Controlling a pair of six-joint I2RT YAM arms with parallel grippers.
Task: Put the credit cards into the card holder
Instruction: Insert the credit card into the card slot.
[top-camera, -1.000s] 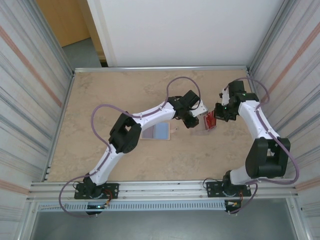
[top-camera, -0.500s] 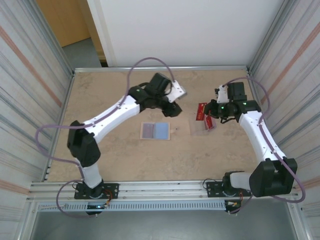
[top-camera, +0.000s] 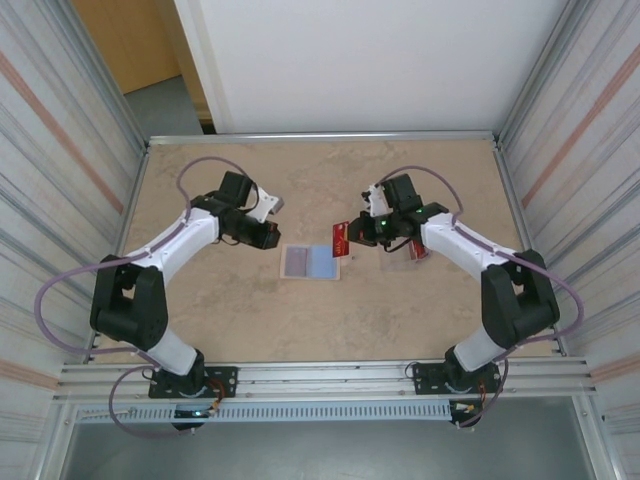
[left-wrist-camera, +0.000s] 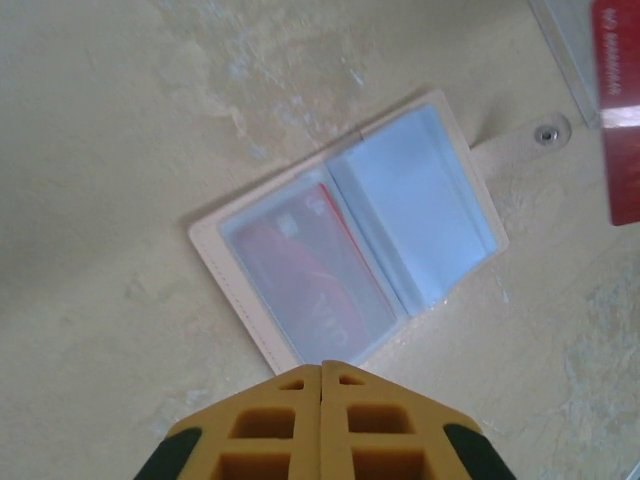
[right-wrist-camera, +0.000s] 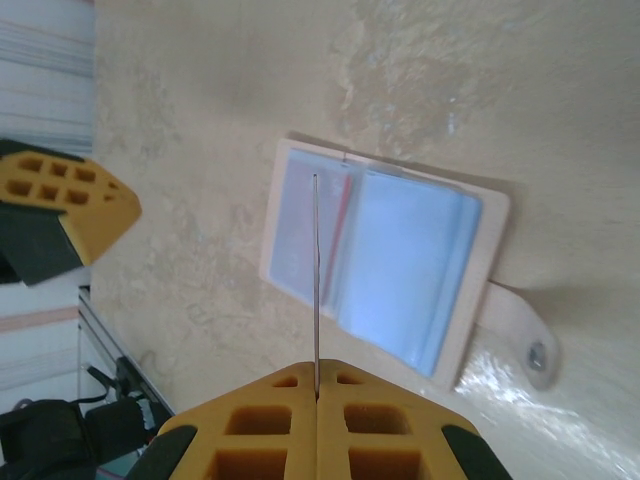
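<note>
The card holder (top-camera: 322, 262) lies open mid-table, a beige cover with two see-through pockets (left-wrist-camera: 415, 200) (right-wrist-camera: 400, 270). One red credit card (left-wrist-camera: 310, 275) sits inside its left pocket. My right gripper (top-camera: 362, 232) (right-wrist-camera: 318, 368) is shut on a second red credit card (top-camera: 342, 238) (left-wrist-camera: 622, 150), seen edge-on (right-wrist-camera: 316, 260) above the holder's middle fold. Empty and shut, my left gripper (top-camera: 268, 236) (left-wrist-camera: 322, 368) hovers just off the holder's far-left corner. A third red credit card (top-camera: 419, 250) lies to the right.
The third card rests on a flat clear plastic piece (top-camera: 400, 258). The holder's snap tab (left-wrist-camera: 545, 133) sticks out on its right side. Corrugated walls (top-camera: 70, 200) enclose the table, with a metal rail (top-camera: 320, 375) along the near edge.
My left arm has swung back to the left of the holder and its jaws have shut. My right gripper has carried the red card leftward to over the holder.
</note>
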